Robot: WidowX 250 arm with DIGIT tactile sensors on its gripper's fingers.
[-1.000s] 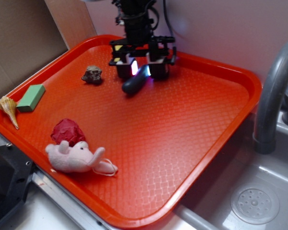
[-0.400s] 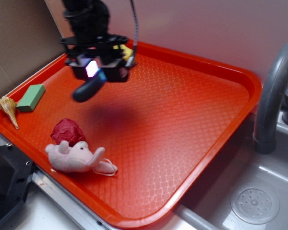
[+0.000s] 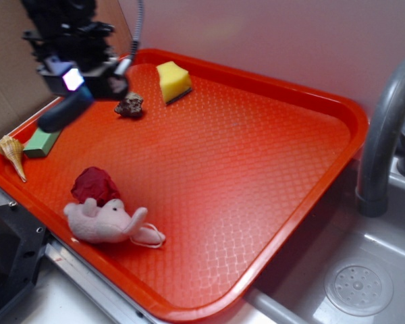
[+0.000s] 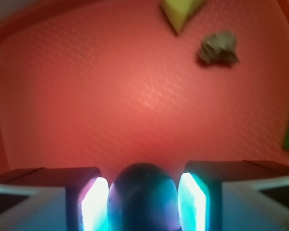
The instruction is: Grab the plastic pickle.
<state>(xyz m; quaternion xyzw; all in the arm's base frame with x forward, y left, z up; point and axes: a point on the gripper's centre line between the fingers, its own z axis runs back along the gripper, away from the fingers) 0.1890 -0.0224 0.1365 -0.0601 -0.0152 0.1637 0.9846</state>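
Observation:
The plastic pickle (image 3: 62,112), a dark blue-green glossy oblong, hangs in the air over the left side of the orange tray (image 3: 270,169), slanting down to the left. My gripper (image 3: 79,86) is shut on its upper end. In the wrist view the pickle (image 4: 143,197) fills the gap between the two glowing fingers (image 4: 94,204), with the gripper (image 4: 143,202) well above the tray floor (image 4: 111,96).
A brown rock (image 3: 129,105) and a yellow sponge wedge (image 3: 173,81) lie at the tray's back. A green block (image 3: 43,142) and a seashell (image 3: 12,155) sit at the left rim. A red ball (image 3: 94,183) and pink plush (image 3: 104,221) lie in front. A faucet (image 3: 385,128) and sink stand right.
The gripper has lifted the pickle off the tray's back middle and carried it left, past the rock, uncovering the yellow sponge.

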